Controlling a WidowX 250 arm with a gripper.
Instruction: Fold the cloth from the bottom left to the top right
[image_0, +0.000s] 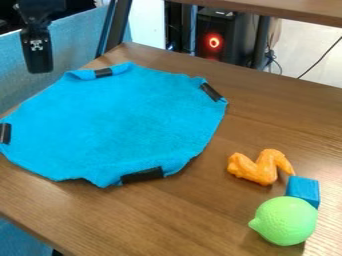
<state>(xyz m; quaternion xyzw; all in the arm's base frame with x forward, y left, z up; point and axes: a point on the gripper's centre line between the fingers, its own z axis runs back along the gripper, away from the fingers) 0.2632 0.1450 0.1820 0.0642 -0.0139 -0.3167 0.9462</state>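
Hanging at 11 o'clock, just outside the desk's far-left edge as seen here, the black tool is apart from the cloth, though whether it is open or closed I cannot tell. The blue cloth lies spread from 9 o'clock towards the middle, close along that edge, with black patches round its border. A broad band of wood runs from 1 to 3 o'clock, and an orange toy, blue block and green lime sit around 4 o'clock
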